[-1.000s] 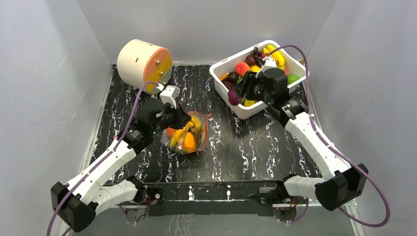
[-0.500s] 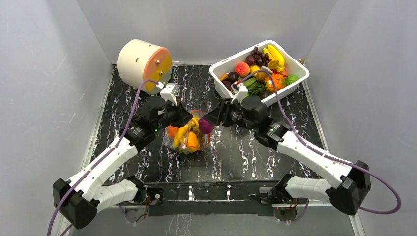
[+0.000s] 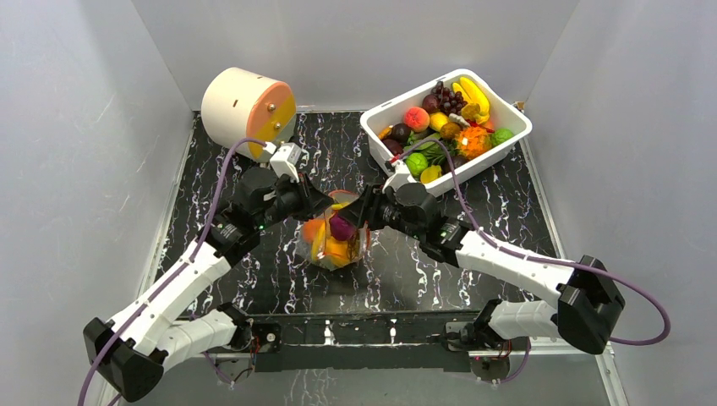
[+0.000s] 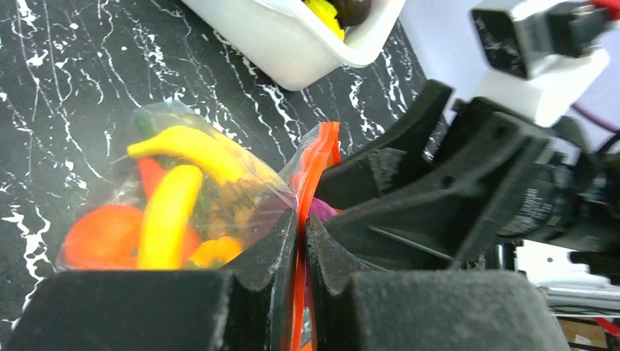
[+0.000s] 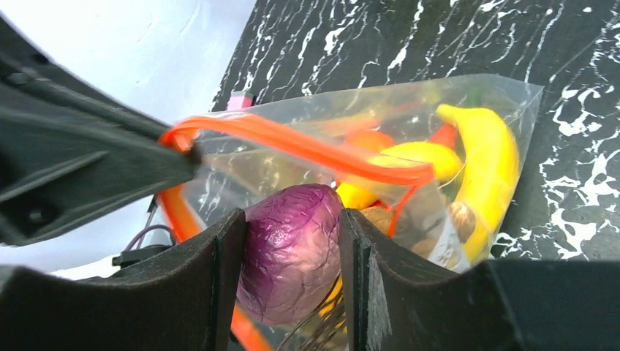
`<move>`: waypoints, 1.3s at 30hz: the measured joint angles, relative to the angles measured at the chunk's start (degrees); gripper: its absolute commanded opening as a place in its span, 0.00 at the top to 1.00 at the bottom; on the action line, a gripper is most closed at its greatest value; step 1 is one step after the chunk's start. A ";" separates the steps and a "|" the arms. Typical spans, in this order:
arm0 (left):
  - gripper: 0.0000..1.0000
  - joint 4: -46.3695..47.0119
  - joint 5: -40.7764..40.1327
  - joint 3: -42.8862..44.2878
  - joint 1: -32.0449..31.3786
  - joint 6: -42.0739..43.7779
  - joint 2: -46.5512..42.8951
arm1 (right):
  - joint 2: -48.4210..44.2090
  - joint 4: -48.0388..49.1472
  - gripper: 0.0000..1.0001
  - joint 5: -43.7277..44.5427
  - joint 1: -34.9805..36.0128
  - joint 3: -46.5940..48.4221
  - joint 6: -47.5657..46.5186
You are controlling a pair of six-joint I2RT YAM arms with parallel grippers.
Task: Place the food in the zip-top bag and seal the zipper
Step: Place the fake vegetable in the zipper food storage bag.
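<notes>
Right arm has swung from the tub (image 3: 507, 138) to mid-tabletop; its fingers (image 5: 292, 256) are clamped on a purple piece (image 5: 286, 248), now at the bag (image 3: 336, 239) mouth. Left fingers (image 4: 301, 259) pinch the zipper (image 4: 316, 164) rim, holding it up. Step in hand: loading food. Next move likely calls for pushing the piece past the rim, then releasing. Mouth is narrow and both grippers crowd it; open tabletop (image 3: 423, 279) lies nearer the bases for retreat. Sealing not yet begun.
</notes>
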 measured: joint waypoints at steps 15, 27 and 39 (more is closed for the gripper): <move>0.93 6.05 5.07 -2.56 0.00 -4.81 -3.43 | 3.15 9.29 0.64 5.81 0.26 -3.56 0.98; 0.93 6.27 4.48 -3.30 0.00 -4.22 -3.43 | -0.48 -1.84 0.31 7.39 0.28 1.18 -7.43; 0.93 5.27 3.80 -3.30 0.00 -2.78 -3.43 | -5.86 -13.81 0.41 -5.18 0.26 4.31 -31.32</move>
